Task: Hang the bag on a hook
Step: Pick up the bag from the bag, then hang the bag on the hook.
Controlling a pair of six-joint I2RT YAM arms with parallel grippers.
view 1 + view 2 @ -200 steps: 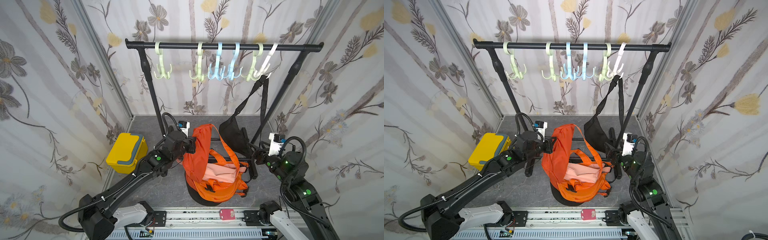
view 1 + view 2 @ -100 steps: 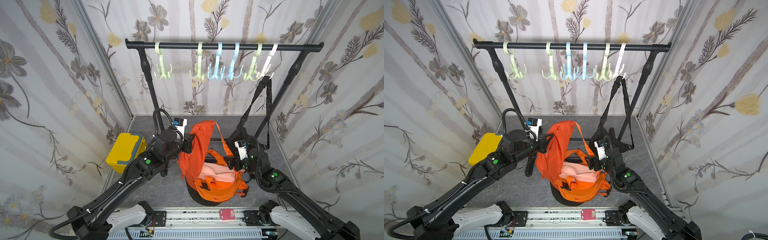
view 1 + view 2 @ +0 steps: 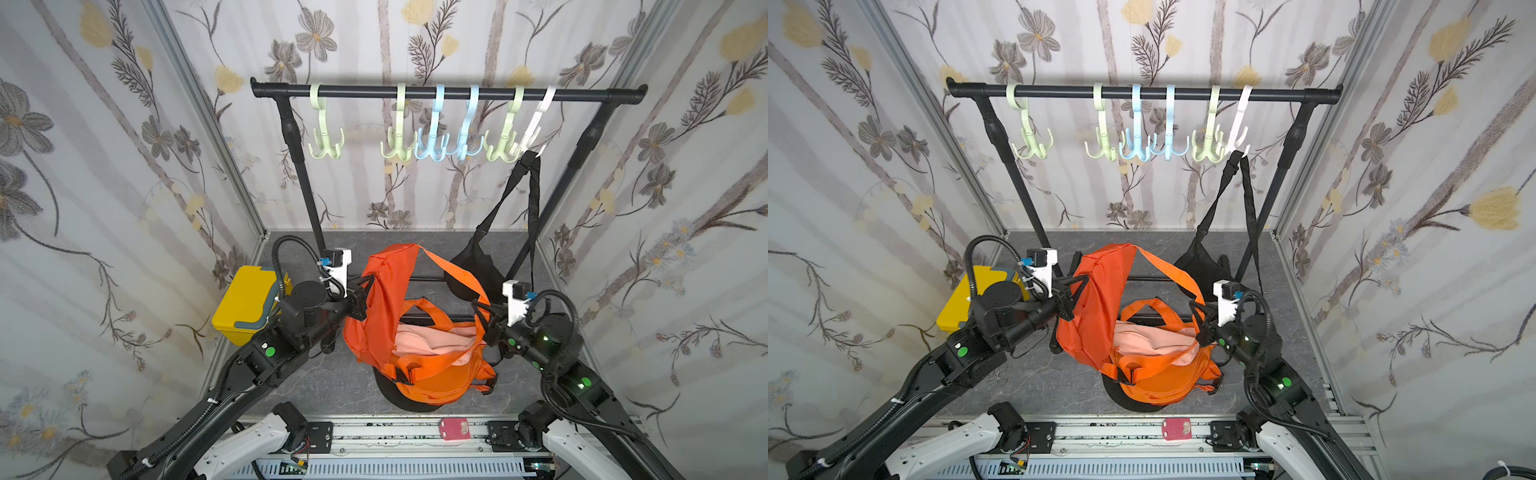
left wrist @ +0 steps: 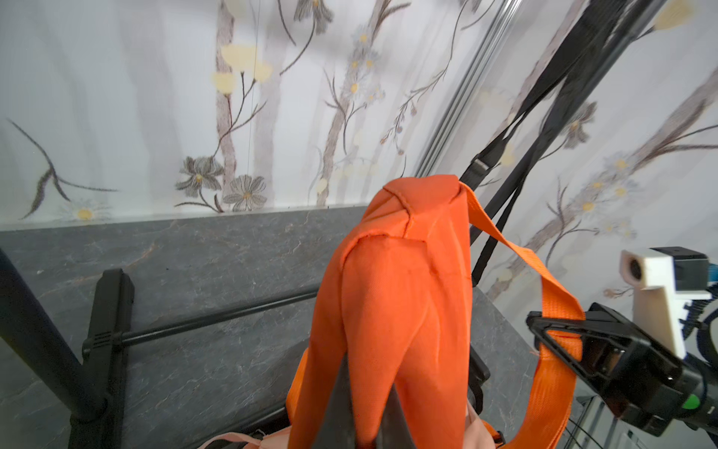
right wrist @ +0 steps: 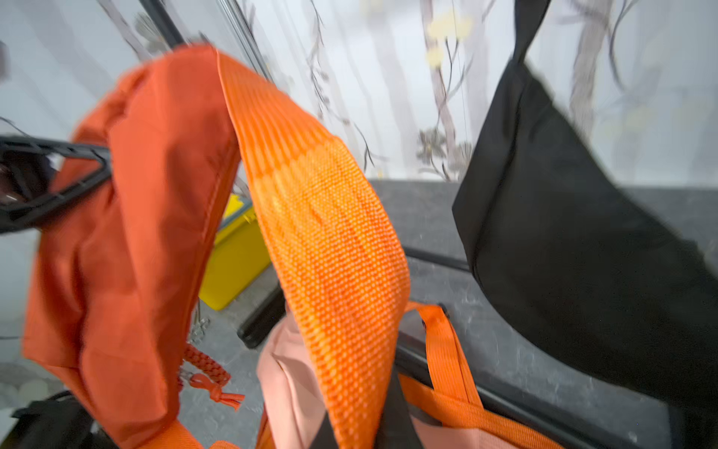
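**The orange bag is now being held by both claws**

The right claw point(image 3: 484, 322) is now being pressed shut on the flat strap point(image 3: 451, 270) of the orange bag point(image 3: 419, 357). One second ago it was being held wide open, off to the side by the black bag point(image 3: 471, 270). It was then brought across to the strap and shut. In the left wrist view, the strap is being pinched between the black jaws of that claw point(image 4: 559, 342).

The left claw point(image 3: 360, 296) is being kept shut, as before, on the soft cloth body of the orange bag.

The body of the orange bag is being held low over the counter point(image 3: 332, 378), in the middle, between the two arms. It is being kept well under the hooks, so it is not being hung yet.

The strap is being stretched between the two claws like an open loop. This probably means the loop is being made ready for lifting. The white hook point(image 3: 536, 129) is being used by the black bag. The green hook point(image 3: 326, 143) at the far end of the rail point(image 3: 453, 92) is being left free, with lots of room around it.
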